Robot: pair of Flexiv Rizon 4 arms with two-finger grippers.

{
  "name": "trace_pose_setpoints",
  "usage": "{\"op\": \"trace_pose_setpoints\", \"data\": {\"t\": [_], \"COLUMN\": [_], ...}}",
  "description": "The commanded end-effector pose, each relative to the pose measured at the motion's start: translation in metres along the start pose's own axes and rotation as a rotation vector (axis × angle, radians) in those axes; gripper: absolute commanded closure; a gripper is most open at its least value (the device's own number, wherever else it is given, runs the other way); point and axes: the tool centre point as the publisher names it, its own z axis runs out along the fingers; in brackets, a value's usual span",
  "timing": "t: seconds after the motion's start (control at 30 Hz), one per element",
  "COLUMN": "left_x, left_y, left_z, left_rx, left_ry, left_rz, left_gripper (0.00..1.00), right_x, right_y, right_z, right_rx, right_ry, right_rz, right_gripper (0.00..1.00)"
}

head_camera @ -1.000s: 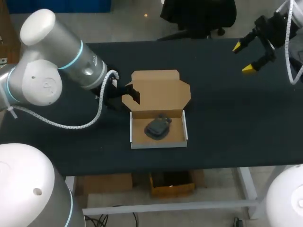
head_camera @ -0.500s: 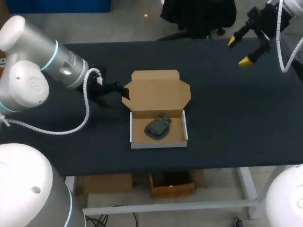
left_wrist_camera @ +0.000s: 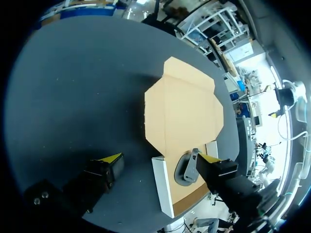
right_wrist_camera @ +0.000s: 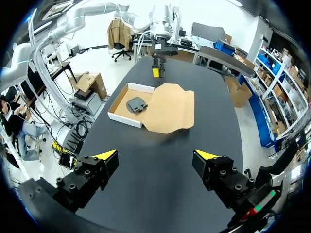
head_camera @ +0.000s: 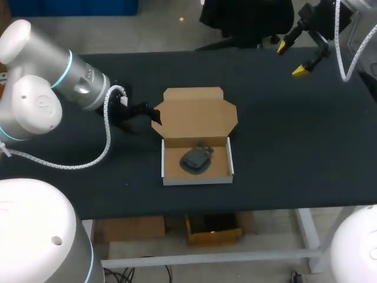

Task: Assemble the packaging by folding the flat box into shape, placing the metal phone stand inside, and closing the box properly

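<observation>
The left gripper (left_wrist_camera: 160,158) is open, its two yellow-tipped fingers spread wide with nothing clasped between them. It hangs low over the dark table (left_wrist_camera: 73,97), just beside the left edge of the cardboard box (left_wrist_camera: 184,111). In the left wrist view the box's lid (left_wrist_camera: 189,104) lies flat on the table ahead of the fingers, unfolded and hinged to the tray (left_wrist_camera: 162,187). The tray's white outer wall stands upright near the gap between the two fingers.

The metal phone stand (left_wrist_camera: 187,170) lies inside the tray, dark grey and folded down, close to one fingertip in that view. Whether the finger touches anything cannot be told. The head view shows the stand near the middle of the tray floor, with the tray on the robot's side of the box and the lid beyond it.

The right gripper (head_camera: 291,59) is likewise open and holds nothing. It sits raised by the table's far right corner, well apart from the box, which lies far ahead of its fingers
</observation>
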Motion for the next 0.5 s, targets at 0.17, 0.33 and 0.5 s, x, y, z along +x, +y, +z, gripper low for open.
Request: {"op": "trace_pose_setpoints", "data": {"t": [0.17, 0.33, 0.5], "left_x": [0.001, 0.001, -0.005], "left_y": [-0.001, -0.008, -0.015], "left_z": [0.001, -0.004, -0.008], "left_rx": [0.006, 0.037, 0.064], "left_ry": [-0.009, 0.014, 0.045], "left_rz": [0.009, 0.051, 0.062], "left_gripper": [0.00, 0.00, 0.00], "right_x": [-0.013, -0.013, -0.015], "right_y": [0.002, 0.003, 0.005], "right_z": [0.000, 0.000, -0.001], "right_rx": [0.007, 0.010, 0.012], "right_ry": [0.066, 0.073, 0.077], "right_rz": [-0.008, -0.012, -0.020], "right_gripper": [0.00, 0.00, 0.00]}}
